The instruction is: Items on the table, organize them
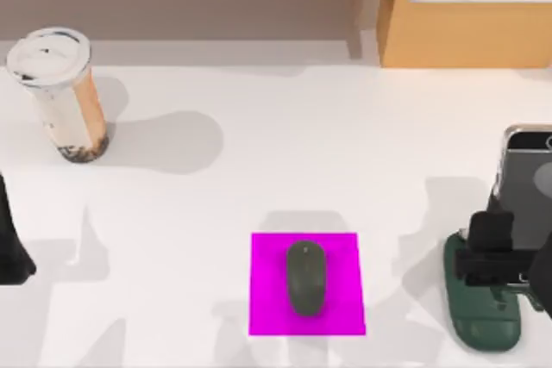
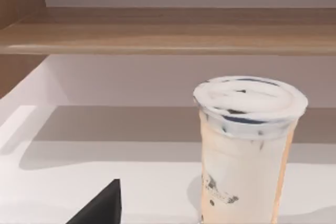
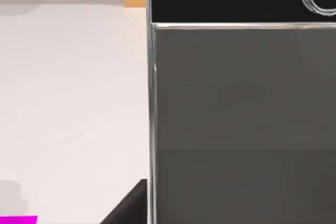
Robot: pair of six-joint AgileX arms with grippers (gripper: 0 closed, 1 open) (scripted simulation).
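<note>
Smartphone point(image 1: 526, 180) partly cut off, claw-covered

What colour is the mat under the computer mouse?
Bright magenta; the mat under the mouse shows best in the top view.

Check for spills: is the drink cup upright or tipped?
Upright. The drink cup stands on its base at the table's far left, white lid on top; left wrist view shows it standing too.

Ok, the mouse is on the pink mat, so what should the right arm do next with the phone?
Probably ease the right gripper down, setting the smartphone into the green stand: the phone stands propped above it and the gripper is at its lower edge. The mouse already sits on the mat.
</note>
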